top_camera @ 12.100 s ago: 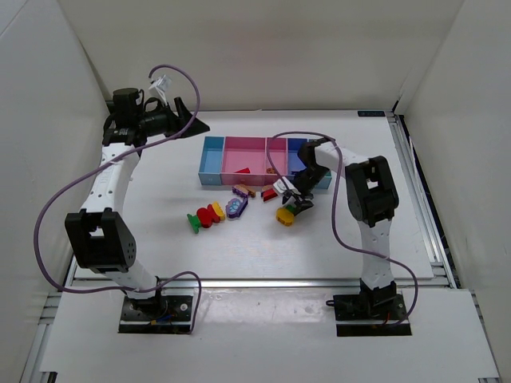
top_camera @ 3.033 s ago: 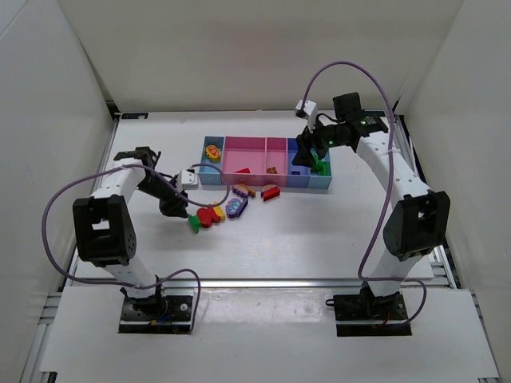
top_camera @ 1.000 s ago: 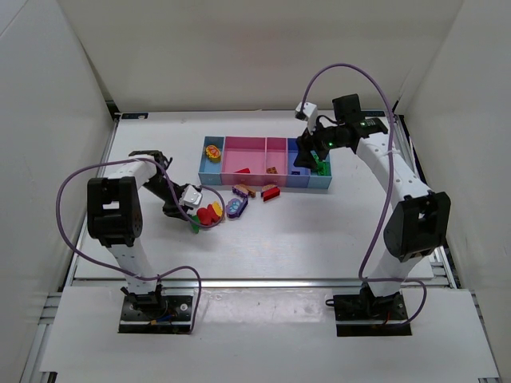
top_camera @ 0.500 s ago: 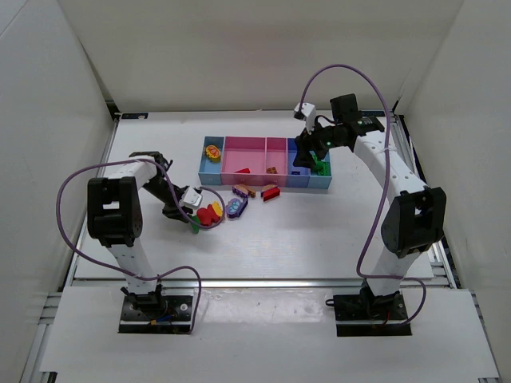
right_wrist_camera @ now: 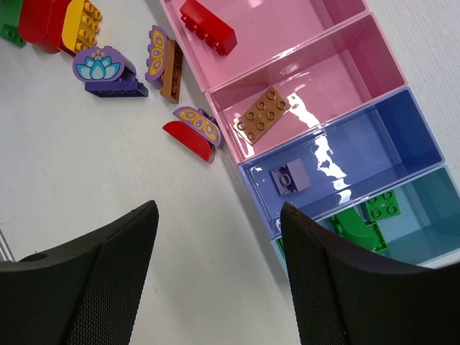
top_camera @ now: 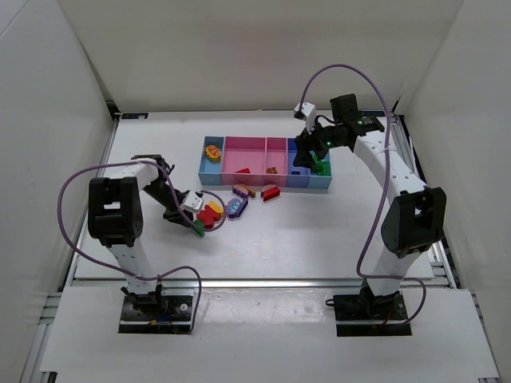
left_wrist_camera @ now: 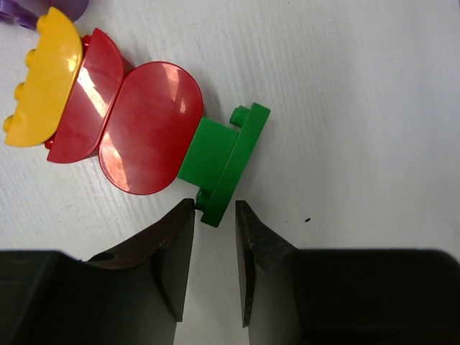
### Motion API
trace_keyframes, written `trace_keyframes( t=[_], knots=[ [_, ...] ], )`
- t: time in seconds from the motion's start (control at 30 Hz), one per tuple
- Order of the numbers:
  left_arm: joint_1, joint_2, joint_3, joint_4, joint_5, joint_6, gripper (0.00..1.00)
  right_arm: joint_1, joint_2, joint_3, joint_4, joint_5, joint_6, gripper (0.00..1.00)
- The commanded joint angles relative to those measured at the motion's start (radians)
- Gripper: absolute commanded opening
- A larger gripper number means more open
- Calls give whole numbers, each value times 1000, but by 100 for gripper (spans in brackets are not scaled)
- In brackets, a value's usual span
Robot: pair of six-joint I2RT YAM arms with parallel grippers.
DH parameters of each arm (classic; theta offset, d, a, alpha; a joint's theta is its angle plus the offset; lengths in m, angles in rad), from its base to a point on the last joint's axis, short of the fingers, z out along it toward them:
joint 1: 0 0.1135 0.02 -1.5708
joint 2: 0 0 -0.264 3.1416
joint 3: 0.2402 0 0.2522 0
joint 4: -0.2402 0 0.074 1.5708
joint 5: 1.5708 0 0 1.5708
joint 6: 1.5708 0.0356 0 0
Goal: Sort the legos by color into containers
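A green lego (left_wrist_camera: 226, 162) lies flat on the table against two red rounded legos (left_wrist_camera: 149, 128) and a yellow one (left_wrist_camera: 39, 75). My left gripper (left_wrist_camera: 214, 208) stands low over it. The jaws are narrow, with the green piece's near end just between the tips. The left fingertip (left_wrist_camera: 185, 210) touches a stud and a thin gap shows at the right one. From above, the left gripper (top_camera: 188, 212) sits beside the green lego (top_camera: 198, 227). My right gripper (right_wrist_camera: 219, 215) hangs open and empty above the containers (right_wrist_camera: 323, 128), near their blue end.
The containers (top_camera: 265, 140) hold a red brick (right_wrist_camera: 207, 26), a brown plate (right_wrist_camera: 262, 115), a grey piece (right_wrist_camera: 291, 178) and green pieces (right_wrist_camera: 370, 219). Loose on the table are a purple lotus piece (right_wrist_camera: 108, 72), a purple-orange piece (right_wrist_camera: 164, 61) and a red half-round (right_wrist_camera: 192, 133).
The left gripper's jaws have narrowed around the end of the green lego, and the small cluster has shifted slightly. The right arm has risen and moved over to the blue end of the containers.
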State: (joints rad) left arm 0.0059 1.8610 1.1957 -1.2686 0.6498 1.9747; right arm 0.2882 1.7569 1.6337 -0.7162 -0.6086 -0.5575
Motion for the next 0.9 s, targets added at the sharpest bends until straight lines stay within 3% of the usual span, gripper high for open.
trace_keyframes(
  t=[0.0, 0.1, 0.17, 0.33, 0.87],
  knots=[
    [-4, -20, -13, -21, 21, 125, 39, -3, 6, 37, -5, -8, 2, 73],
    [-4, -20, -16, -18, 24, 118, 38, -1, 6, 35, -6, -6, 2, 72],
    [-4, -23, -18, -18, 27, 102, 48, -3, 4, 34, -6, -8, 2, 73],
    [-3, -25, -19, -18, 24, 85, 55, -1, 4, 34, -9, -5, 2, 73],
    [-49, -20, -16, -18, -4, 82, 50, -3, -5, 20, -9, -3, -4, 72]
  ],
)
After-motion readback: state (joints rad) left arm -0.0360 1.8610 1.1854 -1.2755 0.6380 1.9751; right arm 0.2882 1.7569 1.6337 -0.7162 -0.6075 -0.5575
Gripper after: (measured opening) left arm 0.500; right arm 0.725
